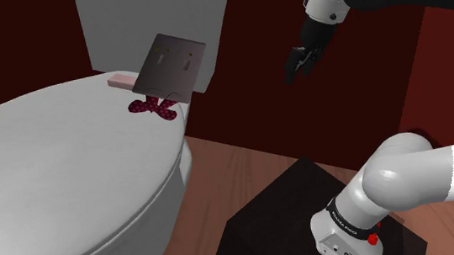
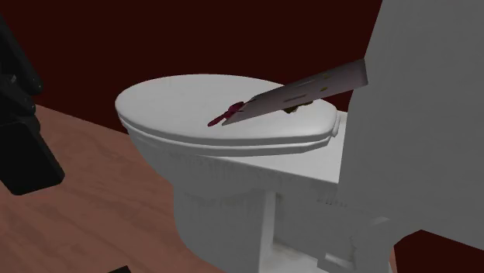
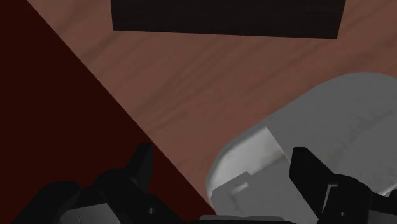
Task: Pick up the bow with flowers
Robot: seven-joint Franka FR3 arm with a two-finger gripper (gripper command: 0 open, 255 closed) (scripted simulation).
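Note:
A magenta bow with dark dots (image 1: pixel 149 106) lies on the closed white toilet lid (image 1: pixel 59 154) near the tank. A tilted grey card (image 1: pixel 169 66) leans over it and hides part of it. The second exterior view shows the bow's tip (image 2: pixel 225 117) poking out from under the card (image 2: pixel 306 88). My black gripper (image 1: pixel 300 61) hangs in the air well to the shoulder view's right of the bow, at about the card's height. Its fingers stand apart with nothing between them in the wrist view (image 3: pixel 226 167), so it is open, and it points down at the floor and the toilet's base (image 3: pixel 318 127).
A small pink block (image 1: pixel 120 78) rests on the lid beside the card. A small brown thing (image 2: pixel 293 109) sits under the card's far end. The grey tank (image 1: pixel 152 15) rises behind. The black stand (image 1: pixel 309 217) sits on a wooden floor (image 3: pixel 210 76), with dark red walls around.

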